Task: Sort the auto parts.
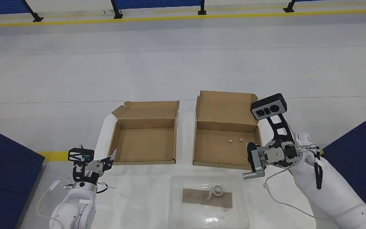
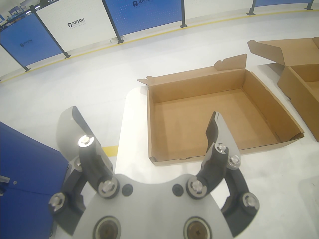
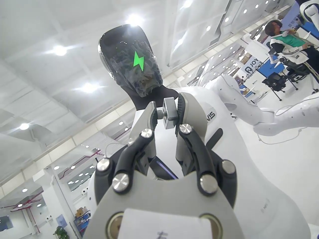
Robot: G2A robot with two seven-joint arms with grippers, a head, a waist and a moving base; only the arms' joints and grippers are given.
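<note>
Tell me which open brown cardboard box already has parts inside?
The right-hand brown cardboard box in the top view: two small white parts lie on its floor; the left box is bare.

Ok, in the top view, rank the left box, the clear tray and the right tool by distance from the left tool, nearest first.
1. Left box: just ahead of the open left tool, on the left side.
2. Tray: centre, at the near edge.
3. Right tool: far right, beside the right box, shut on a metal part.
</note>
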